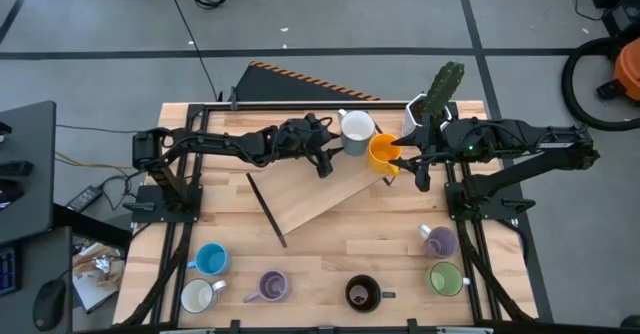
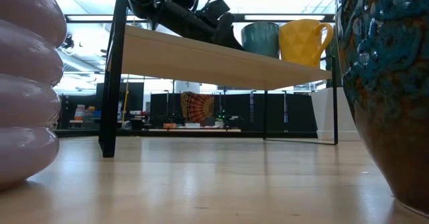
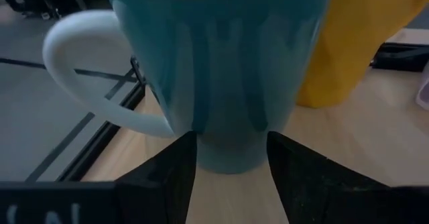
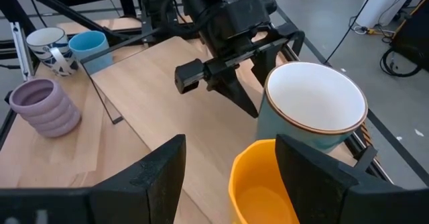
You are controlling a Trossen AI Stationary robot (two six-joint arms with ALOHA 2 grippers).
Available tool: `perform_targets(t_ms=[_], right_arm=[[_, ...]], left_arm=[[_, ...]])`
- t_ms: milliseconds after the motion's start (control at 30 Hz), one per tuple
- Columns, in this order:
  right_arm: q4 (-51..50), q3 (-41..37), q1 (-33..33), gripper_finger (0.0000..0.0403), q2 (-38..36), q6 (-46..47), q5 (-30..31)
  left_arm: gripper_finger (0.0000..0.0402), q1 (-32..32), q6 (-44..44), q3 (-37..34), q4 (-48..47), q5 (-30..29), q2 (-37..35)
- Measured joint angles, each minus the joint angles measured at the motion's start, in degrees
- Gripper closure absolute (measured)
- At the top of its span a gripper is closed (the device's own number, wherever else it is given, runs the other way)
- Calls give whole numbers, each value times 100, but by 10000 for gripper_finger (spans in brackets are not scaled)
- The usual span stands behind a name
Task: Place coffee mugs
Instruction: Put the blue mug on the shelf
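Note:
A white mug with a pale blue outside (image 1: 357,127) and an orange mug (image 1: 383,152) stand side by side on their bases at the far right end of a raised wooden shelf (image 1: 300,199). My left gripper (image 3: 231,163) is open, level with the shelf top, one fingertip on each side of the pale mug's foot (image 3: 231,153). My right gripper (image 4: 228,177) is open at the orange mug (image 4: 261,184), its fingers apart from the rim. The other six mugs stand along the table's near edge. My left gripper comes level from the table's left at the pale mug's foot (image 3: 201,147). Its fingertips (image 3: 184,163) meet the mug's outline on both sides, but I cannot tell whether they touch it. The mug stands upright on the shelf.
Along the near edge stand a blue mug (image 1: 210,260), a white mug (image 1: 197,296), a lavender mug (image 1: 272,286), a dark brown mug (image 1: 362,293), a green mug (image 1: 446,278) and a second lavender mug (image 1: 440,240). A white pot with a cactus (image 1: 440,94) stands far right. The shelf rests on black legs (image 2: 110,83).

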Motion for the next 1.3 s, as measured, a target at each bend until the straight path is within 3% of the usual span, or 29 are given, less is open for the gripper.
perform_targets(t_ms=[1100, 1300], right_arm=[[139, 1, 0, 167, 0, -55, 0], [142, 1, 0, 167, 0, -55, 0]], left_arm=[[214, 59, 212, 2, 836, 13, -7], [214, 76, 212, 2, 1066, 241, -7]])
